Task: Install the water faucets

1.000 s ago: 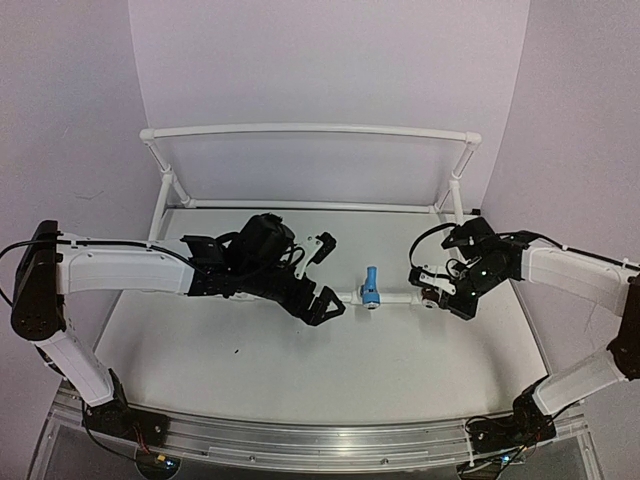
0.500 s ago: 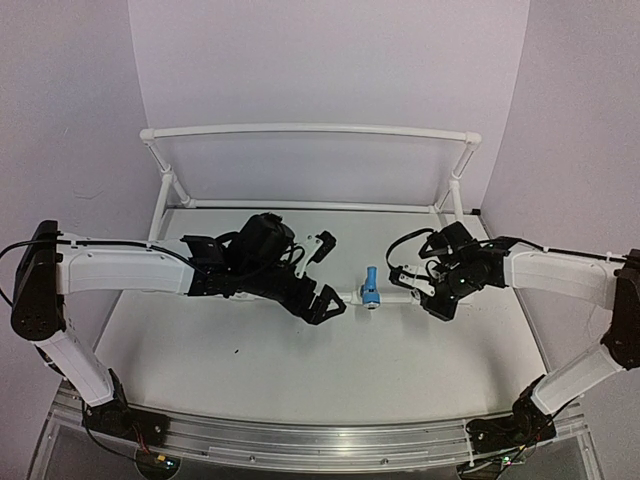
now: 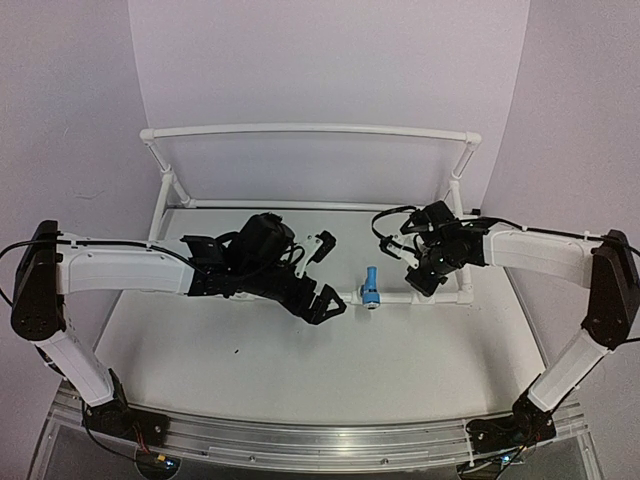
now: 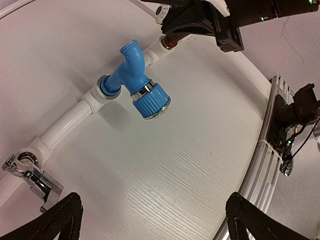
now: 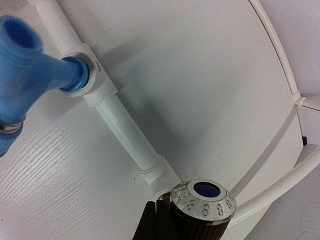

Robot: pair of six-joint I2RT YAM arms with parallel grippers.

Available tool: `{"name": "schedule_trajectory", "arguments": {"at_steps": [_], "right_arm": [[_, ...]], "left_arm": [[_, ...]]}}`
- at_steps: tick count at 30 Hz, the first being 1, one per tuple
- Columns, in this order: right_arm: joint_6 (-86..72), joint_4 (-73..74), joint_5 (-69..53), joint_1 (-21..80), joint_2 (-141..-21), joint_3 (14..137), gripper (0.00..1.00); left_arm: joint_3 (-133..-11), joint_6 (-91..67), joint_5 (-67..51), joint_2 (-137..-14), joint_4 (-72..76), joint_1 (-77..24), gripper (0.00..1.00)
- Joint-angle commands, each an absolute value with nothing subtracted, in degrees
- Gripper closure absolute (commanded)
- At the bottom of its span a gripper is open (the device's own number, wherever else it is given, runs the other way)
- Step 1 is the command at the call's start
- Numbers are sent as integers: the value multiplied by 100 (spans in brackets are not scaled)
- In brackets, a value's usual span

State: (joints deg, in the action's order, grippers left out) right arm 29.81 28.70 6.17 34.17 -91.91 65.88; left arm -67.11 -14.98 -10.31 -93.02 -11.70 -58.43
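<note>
The right arm has swung in from the right since a second ago, moving its shut, empty fingers along the front rail of the white pipe frame (image 3: 310,129), while the left arm has not budged. From overhead, the right end effector (image 3: 425,274) sits at the rail's right socket, and the blue faucet (image 3: 371,287) stands in the middle socket just to its left. The left end effector (image 3: 325,275) hangs spread wide and empty above the desk (image 3: 300,370), just left of the blue one. The left wrist view shows a grey metal faucet (image 4: 37,182) fitted at the rail's left end. The right wrist view shows the red-brown faucet (image 5: 202,205) beside the shut, empty right fingers, knob towards the lens and its inlet at the socket mouth. I cannot tell whether it has entered fully. If it is pushed further in at an angle, I would expect it to jam. A hard push could also shove the light frame across the desk.
</note>
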Motion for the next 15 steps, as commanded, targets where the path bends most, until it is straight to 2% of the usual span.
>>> {"name": "schedule_trajectory", "arguments": {"at_steps": [1, 7, 15], "right_arm": [[2640, 2859, 1180, 3401, -9439, 6951, 100], [2536, 3176, 1038, 3099, -9571, 7361, 100], [2677, 3499, 861, 2583, -9494, 7317, 100]], "left_arm": [[-6667, -1529, -926, -8965, -977, -5819, 0], [-6567, -1547, -917, -8938, -902, -5818, 0], [-6544, -1529, -915, -8919, -885, -5816, 0]]}}
